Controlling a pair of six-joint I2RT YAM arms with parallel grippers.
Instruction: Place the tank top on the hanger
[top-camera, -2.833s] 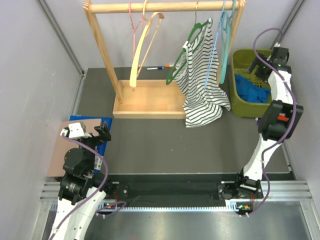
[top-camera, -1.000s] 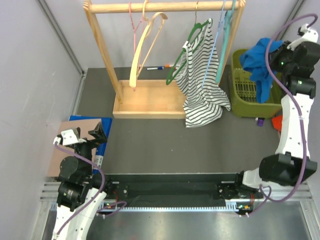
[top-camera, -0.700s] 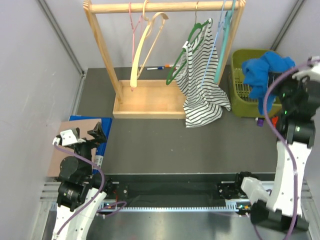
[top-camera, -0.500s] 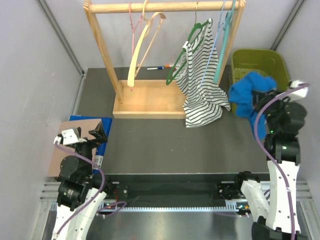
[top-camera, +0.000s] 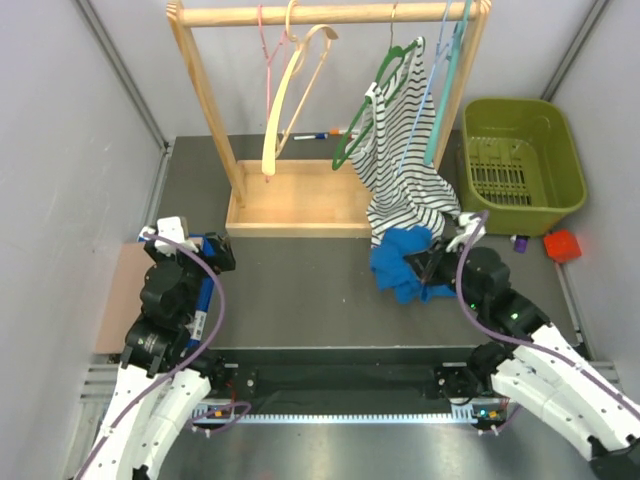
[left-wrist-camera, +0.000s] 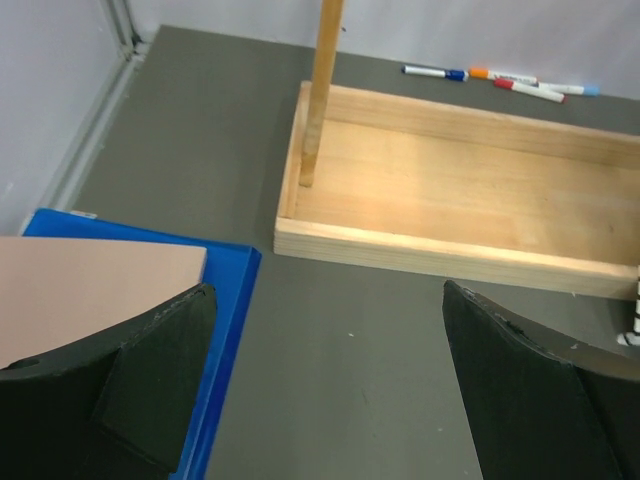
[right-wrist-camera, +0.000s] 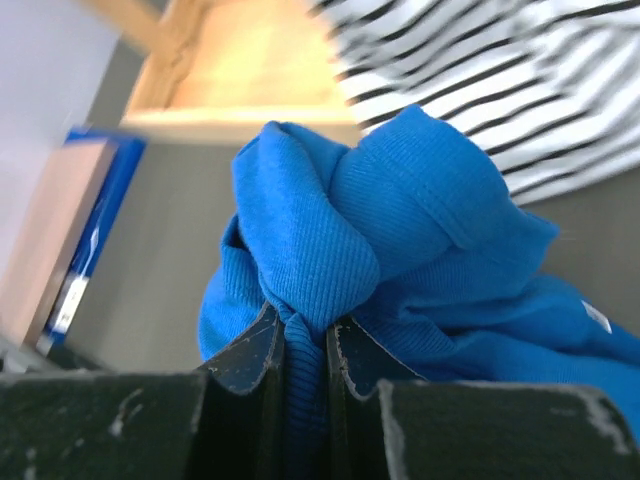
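Note:
The tank top (top-camera: 403, 263) is a bunched royal-blue bundle low over the dark table, just below the hem of the striped top. My right gripper (top-camera: 434, 266) is shut on a fold of it. In the right wrist view the two fingers pinch a ribbed fold of the tank top (right-wrist-camera: 400, 215) at the right gripper (right-wrist-camera: 303, 330). The hanger (top-camera: 266, 70), thin pink wire, hangs on the rack's rail at the far left. My left gripper (top-camera: 193, 243) stands open over the table's left side. Nothing lies between the jaws of the left gripper (left-wrist-camera: 330, 400).
The wooden rack (top-camera: 300, 212) has a tray base, and a cream hanger (top-camera: 290, 90) hangs on it. A green hanger (top-camera: 375, 100) carries a striped top (top-camera: 405, 170). A green basket (top-camera: 565, 150) stands at the right, a red block (top-camera: 561, 245) near it. A blue board (left-wrist-camera: 225, 330) and markers (left-wrist-camera: 495, 78) lie nearby.
My right arm has swung the tank top out of the green basket and down-left to the table in front of the striped top. My left arm has shifted slightly forward.

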